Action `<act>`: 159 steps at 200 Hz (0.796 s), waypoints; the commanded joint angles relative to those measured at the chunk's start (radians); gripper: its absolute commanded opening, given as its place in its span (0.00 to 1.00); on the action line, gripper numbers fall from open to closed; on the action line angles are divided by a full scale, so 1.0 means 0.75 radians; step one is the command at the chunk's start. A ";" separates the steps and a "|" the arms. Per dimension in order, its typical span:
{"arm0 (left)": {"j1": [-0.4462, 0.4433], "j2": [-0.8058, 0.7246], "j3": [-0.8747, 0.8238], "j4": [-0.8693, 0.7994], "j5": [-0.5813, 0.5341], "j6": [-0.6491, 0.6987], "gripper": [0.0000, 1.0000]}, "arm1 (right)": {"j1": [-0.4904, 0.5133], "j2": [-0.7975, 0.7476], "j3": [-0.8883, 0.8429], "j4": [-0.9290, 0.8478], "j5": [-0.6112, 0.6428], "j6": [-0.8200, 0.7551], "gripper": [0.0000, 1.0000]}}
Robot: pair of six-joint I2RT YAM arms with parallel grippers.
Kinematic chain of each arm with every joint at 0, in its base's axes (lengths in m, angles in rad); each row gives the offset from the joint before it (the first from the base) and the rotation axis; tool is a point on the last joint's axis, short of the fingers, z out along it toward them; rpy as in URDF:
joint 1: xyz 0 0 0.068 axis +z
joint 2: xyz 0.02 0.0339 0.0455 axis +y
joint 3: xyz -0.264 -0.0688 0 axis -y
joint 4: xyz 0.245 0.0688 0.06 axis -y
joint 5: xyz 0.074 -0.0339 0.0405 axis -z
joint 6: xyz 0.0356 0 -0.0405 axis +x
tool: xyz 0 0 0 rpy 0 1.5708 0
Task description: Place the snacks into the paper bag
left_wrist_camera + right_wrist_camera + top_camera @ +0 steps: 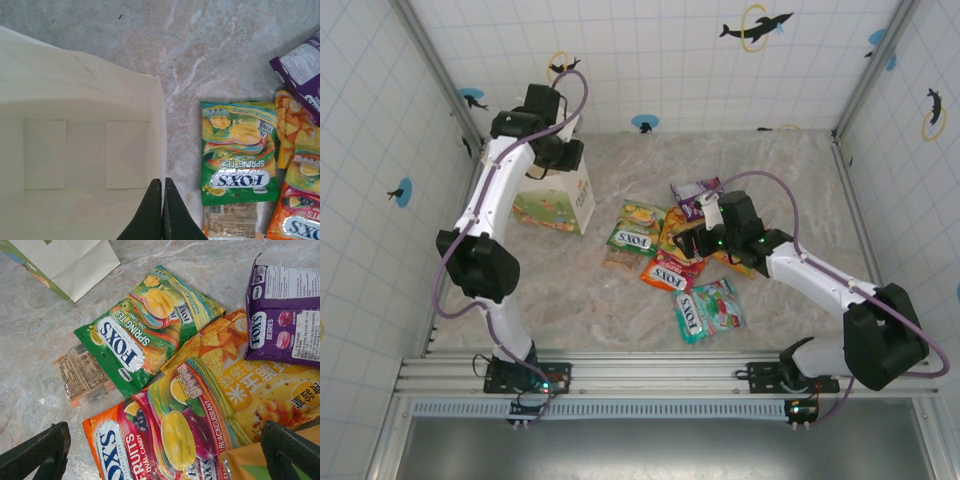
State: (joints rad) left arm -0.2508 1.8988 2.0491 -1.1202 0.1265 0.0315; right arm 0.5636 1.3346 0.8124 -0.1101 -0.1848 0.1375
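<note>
Left tool (161,184) is clenched at the open paper bag (75,150), its tips at the bag's right rim, perhaps pinching it. The bag stands on the bench (570,290), and the snacks (672,270) lie scattered at its 3 o'clock. Right tool (165,445) hangs released over them, a red FOX'S packet (175,425) between its fingers, the bag at its 11 o'clock

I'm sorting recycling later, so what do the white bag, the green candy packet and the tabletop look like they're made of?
The bag looks like matte cream paper: soft creases, glued patches inside. The green candy packet is probably glossy plastic film: glare and crinkles. The tabletop is marble-patterned with grey veins; real stone or printed laminate, I can't tell.
</note>
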 commanded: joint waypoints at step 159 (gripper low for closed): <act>-0.063 -0.765 -0.681 -0.033 0.305 0.673 0.00 | 0.227 0.215 0.215 0.288 -0.220 -0.016 1.00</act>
State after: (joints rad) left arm -0.2874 1.3968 1.5661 -1.1187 0.2924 0.4217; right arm 0.7078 1.4540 0.9081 0.0048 -0.2970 0.1452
